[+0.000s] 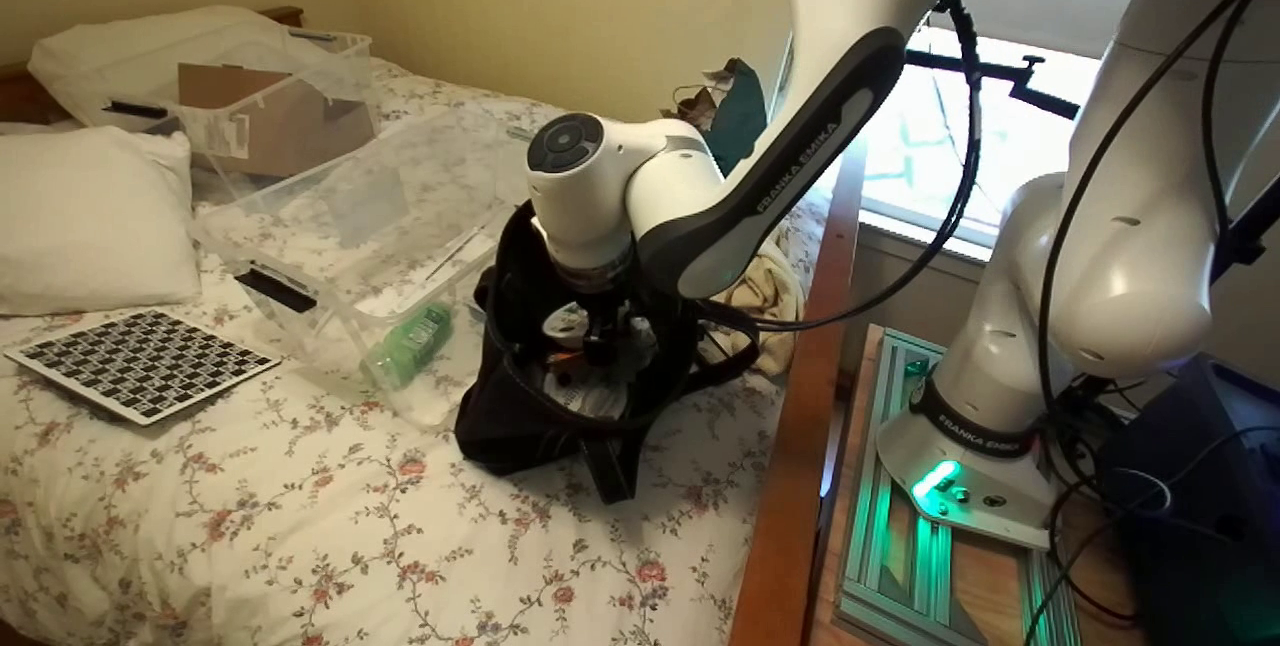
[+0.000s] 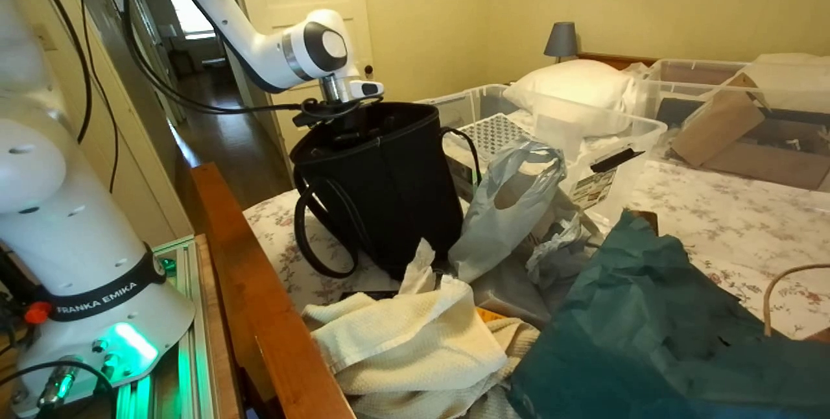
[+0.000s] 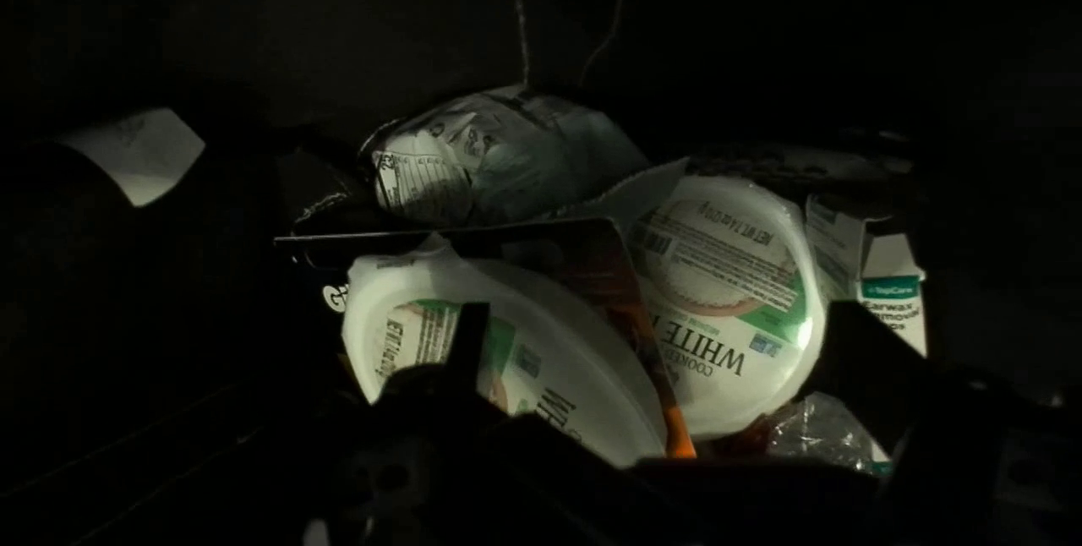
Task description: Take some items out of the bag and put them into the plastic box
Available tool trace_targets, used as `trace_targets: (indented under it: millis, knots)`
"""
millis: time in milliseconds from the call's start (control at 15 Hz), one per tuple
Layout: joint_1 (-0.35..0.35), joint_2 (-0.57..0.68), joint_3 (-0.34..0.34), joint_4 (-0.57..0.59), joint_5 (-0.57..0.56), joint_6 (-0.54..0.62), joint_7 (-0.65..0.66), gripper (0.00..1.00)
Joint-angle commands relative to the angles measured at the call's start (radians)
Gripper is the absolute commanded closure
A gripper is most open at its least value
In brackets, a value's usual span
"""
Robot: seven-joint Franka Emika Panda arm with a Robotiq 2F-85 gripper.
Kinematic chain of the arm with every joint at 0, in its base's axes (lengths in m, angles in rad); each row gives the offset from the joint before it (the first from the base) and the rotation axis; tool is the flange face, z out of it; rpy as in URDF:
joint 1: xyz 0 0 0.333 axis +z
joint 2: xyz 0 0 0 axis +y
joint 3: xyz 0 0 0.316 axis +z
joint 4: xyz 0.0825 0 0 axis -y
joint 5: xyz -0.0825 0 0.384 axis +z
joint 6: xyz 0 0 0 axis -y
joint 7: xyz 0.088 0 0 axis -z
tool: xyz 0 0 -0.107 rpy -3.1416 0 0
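Wrist view, dim as it is, gives me the tool (image 3: 658, 322) with its two fingers (image 3: 472, 343) spread wide. Beyond the gap between them lies a round white tub (image 3: 727, 309), its label upside down but plain enough: COOKED, WHITE, NET WT 7.4 oz (210 g). Partly hidden by the finger on the left there, a tilted tub (image 3: 583, 368) carries a like label, of which I catch WH and another NET WT; an orange-edged package (image 3: 630, 301) shows between the two. Past the opposite finger a small carton (image 3: 898, 297) says TopCare and Earwax, the rest partly covered. Farther ahead of the tool sits a clear-wrapped bundle (image 3: 524, 166), its print mostly too dim to read. All of this is inside the black bag (image 1: 530, 426), which surrounds the tool in both exterior views and stands on the flower-printed bed (image 1: 450, 546). Just beside the bag, on the side of the tool away from the robot base (image 1: 960, 476), is the clear plastic box (image 1: 275, 288); a green bottle (image 1: 415, 341) shows at the box's corner nearest the tool, inside or outside I cannot tell, its lettering too small to read. Beyond the box from the tool lies a chequered board (image 1: 145, 366). Above the tool the arm (image 1: 840, 116) has FRANKA EMIKA along its dark strip (image 1: 800, 161), and the band (image 1: 970, 431) round the base says the same.
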State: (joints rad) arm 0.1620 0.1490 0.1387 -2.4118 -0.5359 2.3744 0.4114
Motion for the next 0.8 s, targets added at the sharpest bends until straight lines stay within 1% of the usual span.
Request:
trace_targets:
  millis: [0,333,667,733]
  knots:
    - [0.026,0.092,-0.039,0.059,-0.053,0.021,0.076,0.0]
    - [0.07,0.169,-0.095,0.111,-0.138,0.042,0.183,0.0]
    - [0.104,0.223,-0.128,0.154,-0.212,0.028,0.284,0.0]
    - [0.108,0.231,-0.131,0.16,-0.221,0.026,0.3,0.1]
